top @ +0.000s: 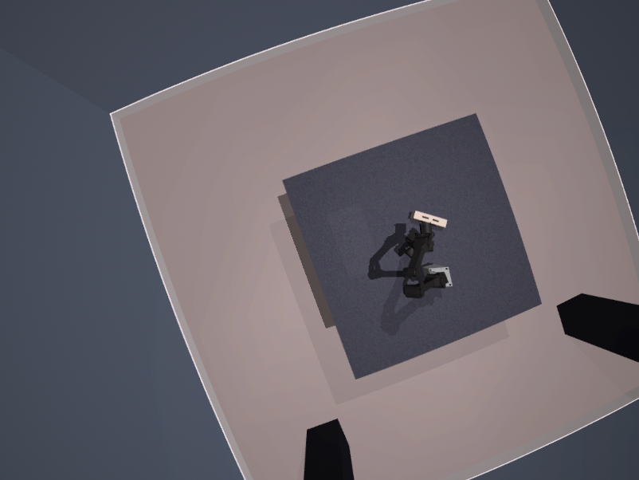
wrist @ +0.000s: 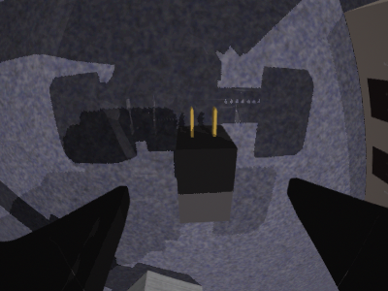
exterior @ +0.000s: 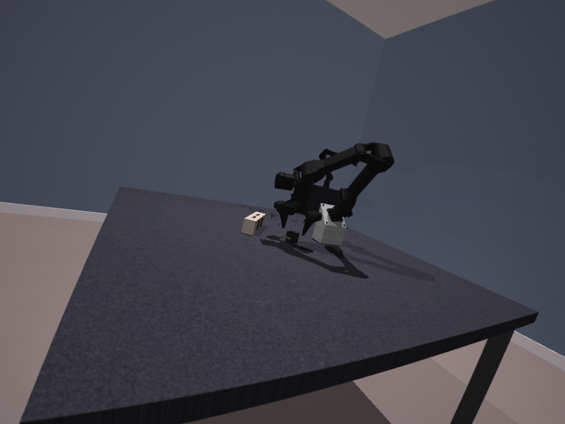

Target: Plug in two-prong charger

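Observation:
The black charger [exterior: 292, 237] [wrist: 206, 170] lies on the table, its two gold prongs pointing away from the arm's base, toward the top of the wrist view. My gripper [exterior: 293, 231] [wrist: 211, 191] is open and empty, fingers pointing down just above the charger. In the wrist view the charger sits between the two fingertips, a gap on each side. The cream power strip [top: 429, 218] [exterior: 253, 222] [wrist: 378, 112] stands on the table beyond the gripper, dark slots on its top and side; only its edge shows at the right of the wrist view. The arm hides the charger in the top view.
The arm's light grey base block [top: 448, 277] [exterior: 329, 233] stands on the dark table [top: 464, 155] [exterior: 182, 319], behind the charger. A corner of a light grey block [wrist: 167, 282] shows at the bottom of the wrist view. Arm shadows fall around the charger.

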You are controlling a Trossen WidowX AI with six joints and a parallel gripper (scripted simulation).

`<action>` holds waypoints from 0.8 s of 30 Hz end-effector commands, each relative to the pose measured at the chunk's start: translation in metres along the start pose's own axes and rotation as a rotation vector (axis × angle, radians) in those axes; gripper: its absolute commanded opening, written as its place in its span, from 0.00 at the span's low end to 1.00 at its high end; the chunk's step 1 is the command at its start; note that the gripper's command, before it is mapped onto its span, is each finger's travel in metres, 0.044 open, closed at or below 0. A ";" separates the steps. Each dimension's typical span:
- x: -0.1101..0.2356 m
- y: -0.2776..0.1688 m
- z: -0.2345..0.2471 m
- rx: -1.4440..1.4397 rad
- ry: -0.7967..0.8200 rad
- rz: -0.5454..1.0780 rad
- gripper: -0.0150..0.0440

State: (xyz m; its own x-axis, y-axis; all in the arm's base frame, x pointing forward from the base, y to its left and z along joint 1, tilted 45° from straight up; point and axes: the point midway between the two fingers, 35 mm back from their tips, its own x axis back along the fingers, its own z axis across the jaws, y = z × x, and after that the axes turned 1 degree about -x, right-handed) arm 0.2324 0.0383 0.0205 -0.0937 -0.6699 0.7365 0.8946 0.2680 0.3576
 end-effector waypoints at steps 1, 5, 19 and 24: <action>-0.007 -0.002 0.001 -0.011 0.008 0.000 1.00; -0.013 -0.001 0.001 -0.011 0.009 0.000 1.00; -0.033 0.000 0.003 -0.011 0.012 -0.002 1.00; -0.031 0.002 0.002 0.000 0.004 -0.001 0.82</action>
State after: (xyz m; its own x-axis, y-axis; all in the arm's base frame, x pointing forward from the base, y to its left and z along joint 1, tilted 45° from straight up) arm 0.2361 0.0607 -0.0006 -0.0935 -0.6733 0.7334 0.8950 0.2659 0.3582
